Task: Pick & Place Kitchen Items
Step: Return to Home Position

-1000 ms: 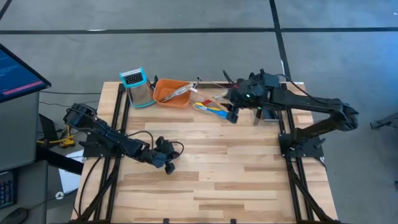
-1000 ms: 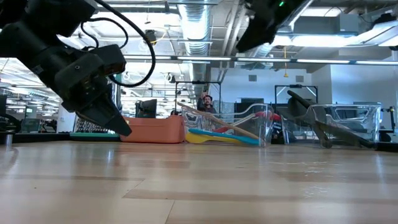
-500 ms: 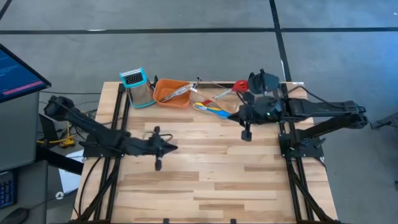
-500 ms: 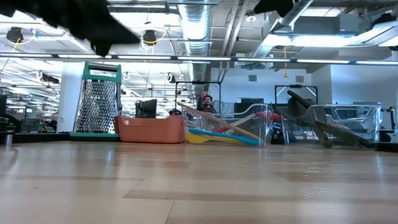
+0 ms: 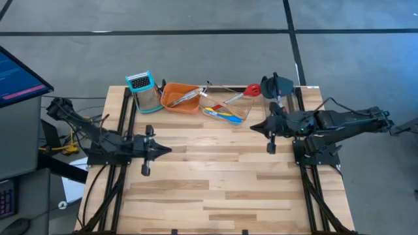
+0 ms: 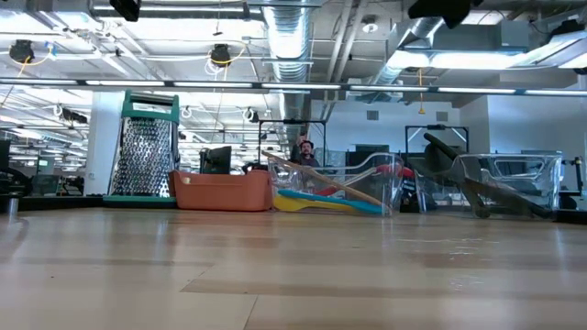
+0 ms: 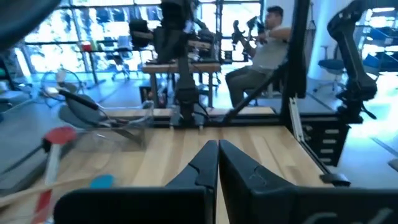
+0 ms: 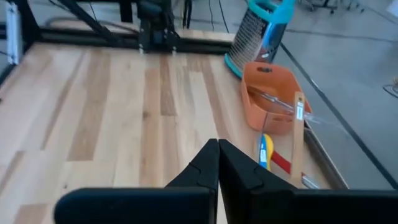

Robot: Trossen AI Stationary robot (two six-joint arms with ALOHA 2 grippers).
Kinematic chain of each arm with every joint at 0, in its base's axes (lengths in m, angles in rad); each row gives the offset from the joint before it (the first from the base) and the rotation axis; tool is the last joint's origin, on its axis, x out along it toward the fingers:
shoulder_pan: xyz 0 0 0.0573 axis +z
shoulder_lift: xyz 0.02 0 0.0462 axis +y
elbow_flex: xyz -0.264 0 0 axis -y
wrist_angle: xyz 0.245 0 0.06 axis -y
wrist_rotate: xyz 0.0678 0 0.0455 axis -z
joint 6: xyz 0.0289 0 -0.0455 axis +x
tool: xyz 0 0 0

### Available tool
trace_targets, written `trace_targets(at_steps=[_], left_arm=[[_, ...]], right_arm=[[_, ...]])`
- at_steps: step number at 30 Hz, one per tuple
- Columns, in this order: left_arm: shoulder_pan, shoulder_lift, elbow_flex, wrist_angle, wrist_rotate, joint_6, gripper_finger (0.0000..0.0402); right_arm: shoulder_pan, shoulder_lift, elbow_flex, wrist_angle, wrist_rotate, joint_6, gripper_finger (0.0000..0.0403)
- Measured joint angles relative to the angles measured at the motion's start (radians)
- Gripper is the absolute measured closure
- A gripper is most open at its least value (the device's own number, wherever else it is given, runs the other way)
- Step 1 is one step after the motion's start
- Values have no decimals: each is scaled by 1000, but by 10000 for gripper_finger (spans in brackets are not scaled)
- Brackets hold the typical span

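Top-down view first: both arms are stretched out high over the table (image 5: 215, 189). The left gripper (image 5: 163, 149) is out over bare wood near its own side, and the right gripper (image 5: 256, 127) sits just beside the clear bin (image 5: 243, 108) at the far edge. That bin holds the red spoon (image 5: 252, 89), the yellow spoon (image 5: 214, 111) and the blue spoon (image 5: 230, 119), with their long axes running diagonally across it. The black spatulas (image 5: 277, 85) sit in a second clear bin right next door. The tongs (image 5: 188, 96) lie in the orange tray (image 5: 168, 98), beside the grater (image 5: 145, 91). The utensils are all up at the far edge, so the right arm is clearly the nearer one and the left is well apart. From table height only dark bits of the arms show along the top, and the wooden spatula (image 6: 316, 181) leans across the spoon bin. In the left wrist view the fingers (image 7: 202, 171) are pressed tip to tip with nothing between them. It's blurry there, so the red and blue blobs are probably the spoons, and a person sits in the room beyond. The right wrist view is the same: fingers (image 8: 202, 168) are closed and empty, with the tray, grater and spoons lying ahead. No utensil looks loose on the wood, so the sorting seems done and the arms just need to park.
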Motion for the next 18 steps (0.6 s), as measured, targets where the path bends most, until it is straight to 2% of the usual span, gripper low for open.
trace_targets(at_steps=[7,18], left_arm=[[-34,-95,0,-63,-131,22,401],[-35,-295,0,-197,-132,31,401]], right_arm=[[60,-135,-70,55,10,12,403],[124,-299,-101,53,86,9,403]])
